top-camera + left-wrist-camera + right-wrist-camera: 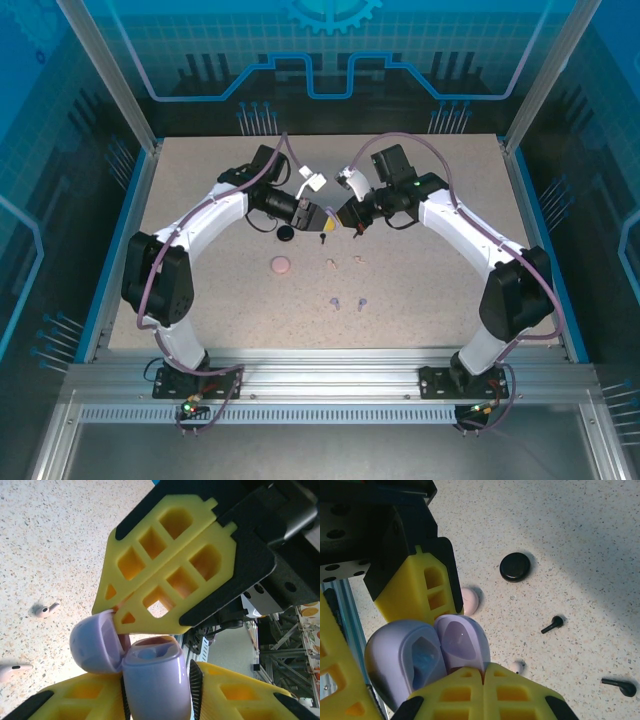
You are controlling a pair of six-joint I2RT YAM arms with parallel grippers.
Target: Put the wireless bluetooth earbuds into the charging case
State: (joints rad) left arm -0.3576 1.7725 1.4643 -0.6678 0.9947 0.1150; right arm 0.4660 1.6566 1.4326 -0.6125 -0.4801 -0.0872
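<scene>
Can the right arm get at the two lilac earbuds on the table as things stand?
Probably yes: only other small earbuds lie between the right claw and the lilac earbuds. But it is shut, tips against the open lilac case lid, so it must open first.

A beige, dark-speckled, stone-look tabletop (430,300) lies flat inside a narrow blue edging strip (118,250). A ribbed silver aluminium rail (330,385) runs along its near edge. Slanting aluminium posts (110,75) frame translucent blue wall panels (330,40) printed with a gear and circuit lines.
</scene>
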